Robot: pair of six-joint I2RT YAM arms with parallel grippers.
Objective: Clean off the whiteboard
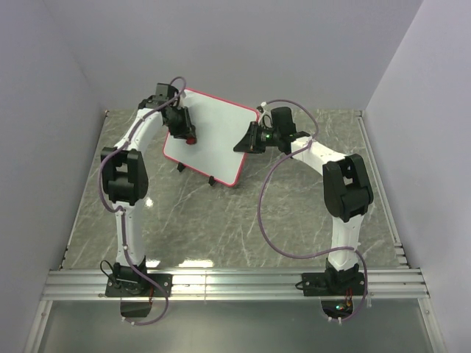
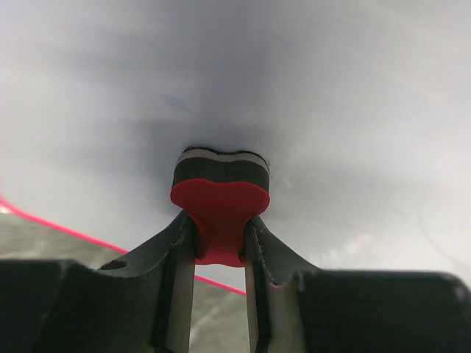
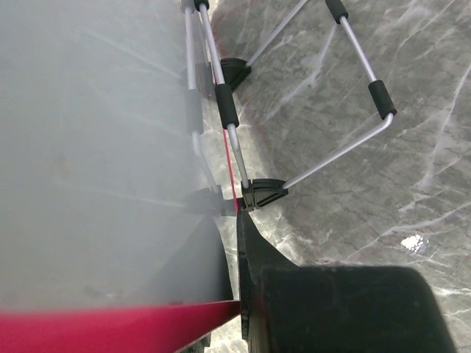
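Nearest you, the marble table (image 1: 221, 228) ran up to the whiteboard (image 1: 217, 143), which stood tilted on it btwn your two grippers. On the board's left part your left gripper (image 2: 221, 229) was clenched on the red eraser (image 2: 219, 209), felt side pressed to the face. At the board's right edge your right gripper (image 1: 252, 140) looked clamped on the frame, prob. steadying it.

Progress, my est.: wiping was under way, not done. The top cam showed a face that read clean, but it was too small to trust. Only the left wrist cam showed a faint bluish smudge (image 2: 176, 103) just above the eraser, so likely one spot left. Only the right wrist cam showed the wire stand (image 3: 228, 140) w/ its clips behind the board, and just one finger.
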